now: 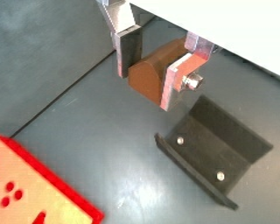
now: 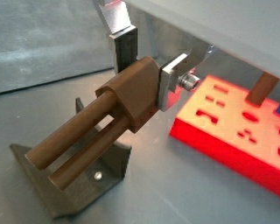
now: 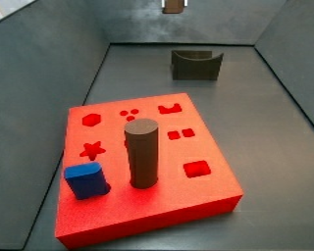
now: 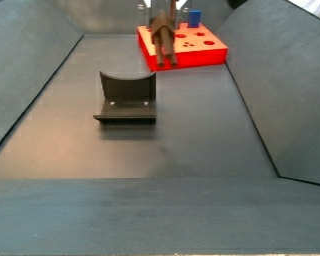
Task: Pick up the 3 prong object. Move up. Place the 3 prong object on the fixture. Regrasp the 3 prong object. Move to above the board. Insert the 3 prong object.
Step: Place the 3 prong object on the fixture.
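Observation:
My gripper [image 1: 150,66] is shut on the 3 prong object [image 1: 146,74], a small brown block held between the silver fingers [image 1: 122,42], clear of the floor. In a wrist view its long prongs [image 2: 78,144] point down towards the fixture [image 2: 74,188]. The fixture, dark grey with a U-shaped notch, stands on the floor in both side views [image 3: 195,65] [image 4: 125,98] and in a wrist view [image 1: 219,150]. In a side view the gripper [image 3: 175,5] is high above and behind it. The red board [image 3: 186,186] lies apart from it.
On the board stand a tall dark brown cylinder [image 3: 142,153] and a blue block [image 3: 83,181]. Grey sloping walls [image 4: 29,90] enclose the floor on both sides. The board also shows in a wrist view [image 2: 241,131] and a side view [image 4: 203,50].

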You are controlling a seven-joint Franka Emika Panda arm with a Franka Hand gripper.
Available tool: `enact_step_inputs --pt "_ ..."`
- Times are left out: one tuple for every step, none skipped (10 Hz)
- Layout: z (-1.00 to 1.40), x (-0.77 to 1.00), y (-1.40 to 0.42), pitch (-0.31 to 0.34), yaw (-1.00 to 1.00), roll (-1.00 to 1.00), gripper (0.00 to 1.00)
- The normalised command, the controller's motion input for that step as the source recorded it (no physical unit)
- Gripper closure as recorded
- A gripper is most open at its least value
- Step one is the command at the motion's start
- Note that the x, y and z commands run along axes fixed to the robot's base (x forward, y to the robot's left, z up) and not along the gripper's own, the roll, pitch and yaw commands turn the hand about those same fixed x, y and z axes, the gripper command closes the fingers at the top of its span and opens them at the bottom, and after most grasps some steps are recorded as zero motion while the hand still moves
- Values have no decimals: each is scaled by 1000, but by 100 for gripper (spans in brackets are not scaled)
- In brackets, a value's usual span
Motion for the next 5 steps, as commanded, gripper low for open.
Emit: enact_step_inputs --pt "11 1000 113 114 -103 -1000 100" --pt "-7 942 87 114 -126 -1000 100" --pt "-14 856 68 101 -135 -914 100" --pt "-16 770 61 81 -132 -754 100" --pt "-15 686 57 61 -126 -594 100"
